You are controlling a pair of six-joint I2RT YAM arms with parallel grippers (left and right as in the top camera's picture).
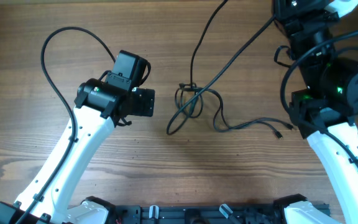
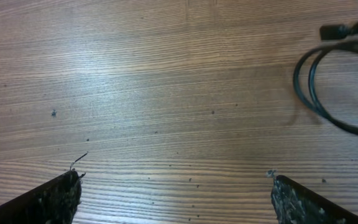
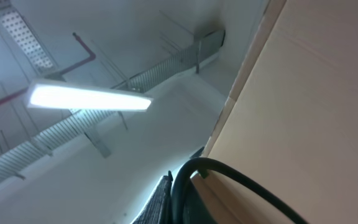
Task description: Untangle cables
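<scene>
The left claw (image 1: pixel 149 102) hangs released above bare bench (image 1: pixel 17 137), its fingertips (image 2: pixel 67 193) spread wide with nothing between them. It points toward the cables (image 1: pixel 188 99), which lie just to its right at the bench's centre. By my reading, little of the job is done. The thin cords are bunched there in a small knot of overlapping loops. Only the outer lengths run free: two strands climb to the raised right claw and two plug ends (image 1: pixel 279 134) trail off rightward. Pulling the loops apart is all left to do.

The left wrist view catches only one curve of the bundle, cut off by its right edge. The right claw (image 1: pixel 289 12) sits cropped at the overhead view's top edge. It is shut, gripping a strand, and the right wrist camera shows only ceiling, a beige panel and a thick black cable.
</scene>
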